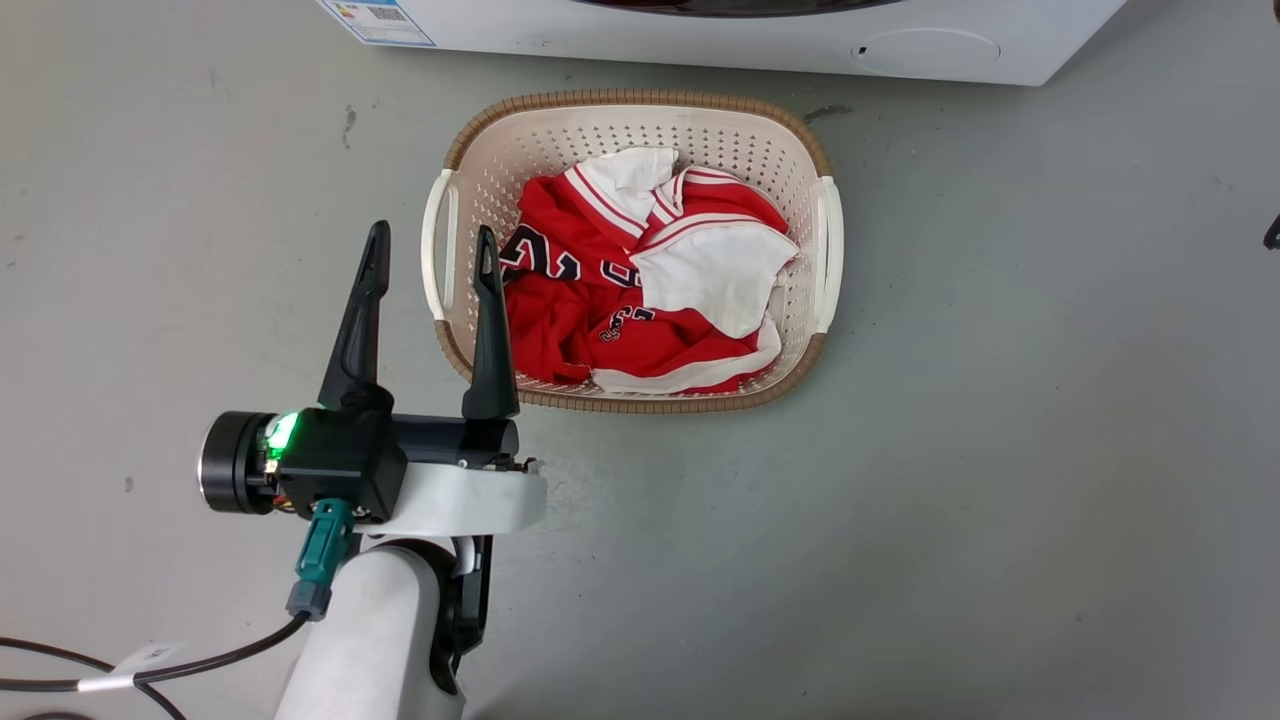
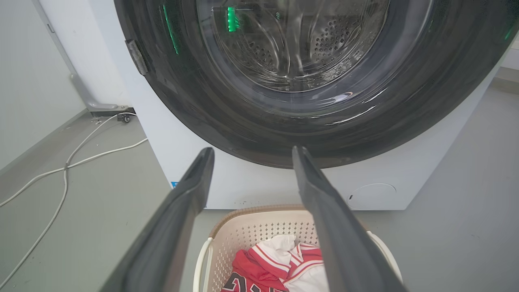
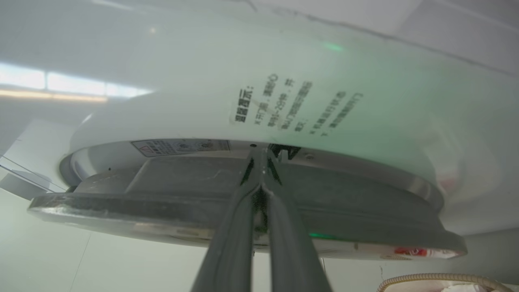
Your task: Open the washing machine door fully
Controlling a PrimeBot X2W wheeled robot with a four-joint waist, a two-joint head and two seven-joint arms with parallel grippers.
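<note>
I hold left fingers (image 1: 360, 310) wide over floor (image 1: 1000, 500), aimed at washing machine door (image 2: 243, 129) | right fingers (image 3: 233, 235) pressed together, tips at door's grey rim | laundry basket (image 1: 640, 100) stands just before washing machine (image 1: 700, 45)

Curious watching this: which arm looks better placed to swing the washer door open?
Right. The right gripper, closed, has its tips at the door rim. The left gripper hangs open near the basket, apart from the door.

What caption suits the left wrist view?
Left gripper, jaws apart, faces the round glossy black washing machine door above a cream perforated basket.
</note>
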